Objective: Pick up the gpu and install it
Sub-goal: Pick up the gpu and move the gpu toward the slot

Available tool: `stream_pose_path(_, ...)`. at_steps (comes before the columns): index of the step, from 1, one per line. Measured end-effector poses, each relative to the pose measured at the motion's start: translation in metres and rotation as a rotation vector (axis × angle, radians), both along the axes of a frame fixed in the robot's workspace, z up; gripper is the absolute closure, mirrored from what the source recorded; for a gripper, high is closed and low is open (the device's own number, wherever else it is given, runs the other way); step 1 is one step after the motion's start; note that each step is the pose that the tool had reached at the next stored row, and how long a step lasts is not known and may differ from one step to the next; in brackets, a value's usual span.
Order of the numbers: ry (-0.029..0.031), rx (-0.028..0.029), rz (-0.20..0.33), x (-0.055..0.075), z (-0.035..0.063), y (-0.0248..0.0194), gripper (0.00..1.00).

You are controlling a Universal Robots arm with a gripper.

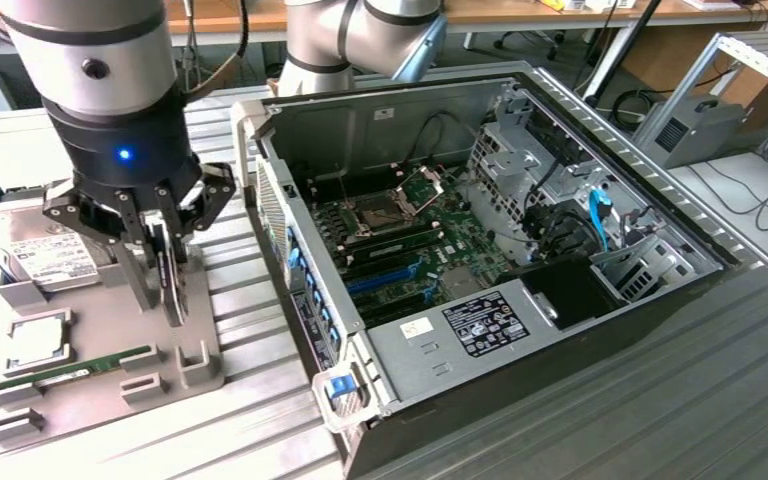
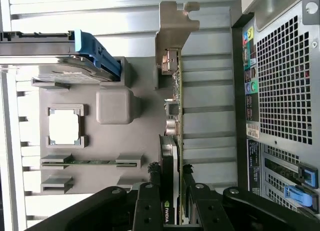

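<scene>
Green-edged and beige-bracketed, the gpu [image 2: 172,116] hangs on edge above the grey holder [image 2: 142,116], beside the open computer case [image 1: 404,355]; the gripper [image 2: 171,178] is clamped on the end away from its bracket [image 2: 172,31]. We judge the pick-up in hand, installation undone; next comes the carry to the case, card kept upright

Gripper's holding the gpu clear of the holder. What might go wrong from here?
1. The gripper holds the gpu near the end away from its bracket, so this off-centre grip may let the card tilt when carried.
2. The card sits on edge in the grey holder; a skewed pull might snag it or drag the holder along.
</scene>
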State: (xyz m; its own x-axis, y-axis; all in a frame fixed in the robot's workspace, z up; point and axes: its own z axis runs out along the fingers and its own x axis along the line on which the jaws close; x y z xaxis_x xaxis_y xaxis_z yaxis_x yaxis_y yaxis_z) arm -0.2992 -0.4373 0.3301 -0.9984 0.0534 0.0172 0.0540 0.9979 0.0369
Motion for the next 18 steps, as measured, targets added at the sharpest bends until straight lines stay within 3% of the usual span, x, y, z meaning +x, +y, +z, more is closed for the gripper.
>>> stream_pose_path(13,-0.0006,-0.0001,0.0,0.0,0.0493,0.0,0.73)
stream_pose_path(15,-0.001,-0.0001,0.0,0.0,0.0647,0.0,0.73)
stream_pose_path(18,-0.0016,-0.0002,0.0,0.0,0.0804,0.0,0.73)
